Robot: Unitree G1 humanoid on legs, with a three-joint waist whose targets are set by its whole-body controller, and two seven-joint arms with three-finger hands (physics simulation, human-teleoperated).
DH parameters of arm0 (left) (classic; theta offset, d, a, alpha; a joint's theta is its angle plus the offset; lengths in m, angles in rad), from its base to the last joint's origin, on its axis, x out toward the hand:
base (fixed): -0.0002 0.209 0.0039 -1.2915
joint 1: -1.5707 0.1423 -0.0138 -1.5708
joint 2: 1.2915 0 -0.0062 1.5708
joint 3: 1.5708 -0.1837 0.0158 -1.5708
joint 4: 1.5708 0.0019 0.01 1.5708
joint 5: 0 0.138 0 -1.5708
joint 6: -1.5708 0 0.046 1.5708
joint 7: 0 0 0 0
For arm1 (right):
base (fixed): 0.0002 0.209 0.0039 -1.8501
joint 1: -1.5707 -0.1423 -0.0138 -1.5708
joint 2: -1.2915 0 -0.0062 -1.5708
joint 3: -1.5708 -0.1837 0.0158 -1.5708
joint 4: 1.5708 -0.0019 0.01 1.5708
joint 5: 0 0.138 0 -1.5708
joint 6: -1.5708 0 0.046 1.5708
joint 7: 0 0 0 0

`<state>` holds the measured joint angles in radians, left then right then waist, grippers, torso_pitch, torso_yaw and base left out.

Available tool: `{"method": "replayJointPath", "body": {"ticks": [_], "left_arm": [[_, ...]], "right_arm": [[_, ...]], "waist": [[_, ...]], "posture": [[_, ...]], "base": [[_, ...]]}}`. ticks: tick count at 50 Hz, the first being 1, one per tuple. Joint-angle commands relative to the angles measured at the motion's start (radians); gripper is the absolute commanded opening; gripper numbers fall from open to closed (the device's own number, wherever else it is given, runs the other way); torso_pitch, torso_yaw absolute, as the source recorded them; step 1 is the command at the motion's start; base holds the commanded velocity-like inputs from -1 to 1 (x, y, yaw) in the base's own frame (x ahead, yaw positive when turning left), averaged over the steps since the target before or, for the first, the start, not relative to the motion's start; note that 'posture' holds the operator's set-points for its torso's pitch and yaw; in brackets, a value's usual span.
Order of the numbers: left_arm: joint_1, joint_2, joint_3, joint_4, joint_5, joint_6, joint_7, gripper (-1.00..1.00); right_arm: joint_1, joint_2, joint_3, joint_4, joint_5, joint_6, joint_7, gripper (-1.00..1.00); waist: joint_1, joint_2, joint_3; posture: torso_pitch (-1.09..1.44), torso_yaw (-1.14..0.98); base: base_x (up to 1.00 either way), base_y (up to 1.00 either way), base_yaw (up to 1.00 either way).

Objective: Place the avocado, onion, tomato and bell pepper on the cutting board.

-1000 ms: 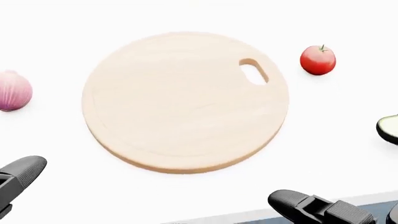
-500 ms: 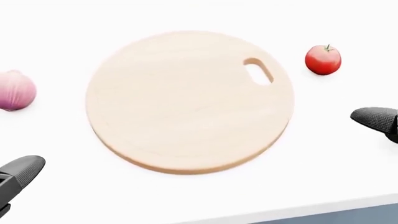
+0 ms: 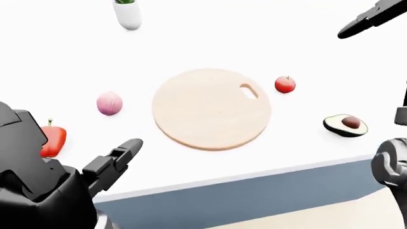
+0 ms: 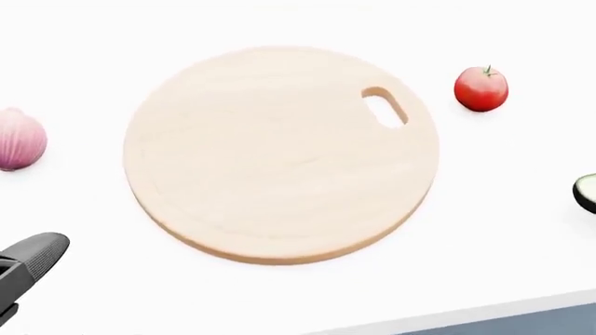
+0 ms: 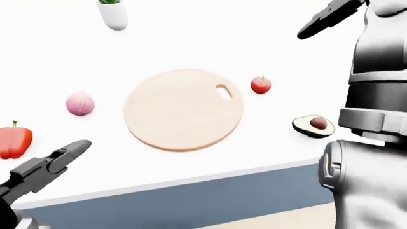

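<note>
Fingers (image 3: pixel 124 150) of the left hand hover empty and extended at seven o'clock of the bare cutting board (image 3: pixel 212 109); the right hand (image 3: pixel 372 19), raised at two o'clock, holds nothing, its spread unclear. On the white surface (image 3: pixel 191 43), the onion (image 3: pixel 109 103) sits at nine o'clock, the bell pepper (image 5: pixel 14 141) beyond it, the tomato (image 3: pixel 286 84) at two, the halved avocado (image 3: pixel 345 125) at four. Smooth round skins likely roll; grasp each across its middle.

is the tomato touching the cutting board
Apart. The head view shows bare white counter between the tomato and the cutting board rim, to the right of the handle hole.
</note>
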<state>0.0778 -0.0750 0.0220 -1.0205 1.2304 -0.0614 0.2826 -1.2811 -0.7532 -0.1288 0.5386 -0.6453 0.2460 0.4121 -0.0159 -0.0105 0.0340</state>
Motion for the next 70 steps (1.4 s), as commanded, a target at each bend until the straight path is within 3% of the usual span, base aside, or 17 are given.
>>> {"method": "replayJointPath", "body": {"ticks": [1, 6, 13, 22, 35, 52, 60, 70], "left_arm": [[-0.011, 0.001, -0.001, -0.027, 0.001, -0.006, 0.01, 1.0], [-0.009, 0.002, -0.003, -0.027, 0.005, -0.006, 0.012, 1.0], [-0.005, 0.005, -0.012, -0.027, 0.006, -0.001, 0.014, 1.0], [-0.01, 0.007, -0.006, -0.027, 0.003, 0.002, 0.013, 1.0], [-0.007, 0.01, -0.012, -0.027, 0.004, 0.003, 0.015, 1.0], [-0.008, 0.012, -0.01, -0.027, -0.001, 0.007, 0.011, 1.0], [-0.003, 0.01, -0.011, -0.027, -0.002, 0.003, 0.015, 1.0], [0.002, 0.019, -0.024, -0.027, 0.006, 0.012, 0.023, 1.0]], "right_arm": [[-0.121, 0.005, 0.019, 0.196, -0.062, -0.15, -0.042, 1.0], [-0.286, 0.073, 0.071, 0.616, -0.158, -0.286, -0.107, 1.0], [-0.283, 0.164, 0.087, 0.766, -0.243, -0.273, -0.141, 1.0], [-0.248, 0.225, 0.103, 0.789, -0.316, -0.278, -0.046, 1.0], [-0.177, 0.224, 0.089, 0.799, -0.37, -0.232, -0.033, 1.0], [-0.129, 0.244, 0.066, 0.81, -0.355, -0.16, -0.042, 1.0], [-0.137, 0.253, 0.053, 0.812, -0.329, -0.141, -0.113, 1.0], [-0.148, 0.259, 0.03, 0.815, -0.274, -0.071, -0.278, 1.0]], "waist": [[0.002, -0.003, -0.019], [0.004, 0.001, -0.023], [0.016, 0.003, -0.022], [0.021, 0.001, -0.021], [0.023, -0.004, -0.023], [0.023, -0.003, -0.028], [0.023, -0.002, -0.031], [0.026, -0.003, -0.033]], "posture": [[0.0, 0.0], [0.0, 0.0], [0.0, 0.0], [0.0, 0.0], [0.0, 0.0], [0.0, 0.0], [0.0, 0.0], [0.0, 0.0]], "base": [[0.0, 0.0, 0.0], [0.0, 0.0, 0.0], [0.0, 0.0, 0.0], [0.0, 0.0, 0.0], [0.0, 0.0, 0.0], [0.0, 0.0, 0.0], [0.0, 0.0, 0.0], [0.0, 0.0, 0.0]]}}
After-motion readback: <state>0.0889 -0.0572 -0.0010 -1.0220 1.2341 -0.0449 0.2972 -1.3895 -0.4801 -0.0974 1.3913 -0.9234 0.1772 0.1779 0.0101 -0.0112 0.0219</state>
